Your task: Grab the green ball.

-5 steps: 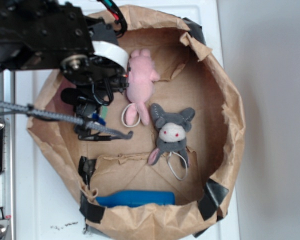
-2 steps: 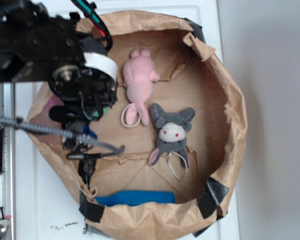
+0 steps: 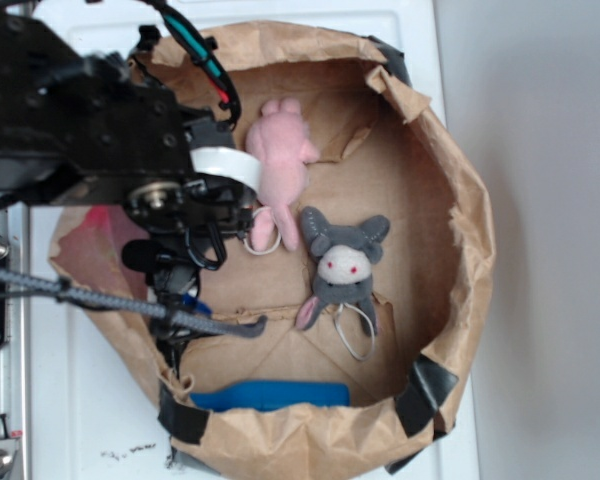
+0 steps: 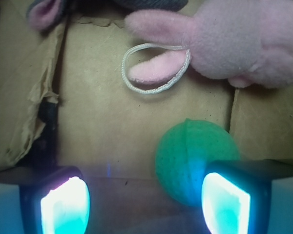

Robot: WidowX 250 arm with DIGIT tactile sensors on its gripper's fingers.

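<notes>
**Operator:** Exterior view first. What did it show?

**Inspector:** Robot arm occupied the left side, over the left part of the brown paper container. The gripper hung beneath the arm, but its fingers were not readable from that angle. A pink plush toy lay near the far middle of the floor, with a white loop beside its lower end. A grey bunny plush lay to the right of the pink toy, close to it. A blue object rested along the near wall. The green ball was hidden under the arm in that view.

**Operator:** And the wrist view?

**Inspector:** The green ball sat on the cardboard floor, low and right of centre. The right fingertip overlapped the ball's lower right edge; actual contact could not be confirmed. The left fingertip stood well apart from the ball. The fingers were spread wide, gripping nothing. The pink plush toy lay beyond the ball, near it but not touching, and its white loop rested flat on the floor.
</notes>
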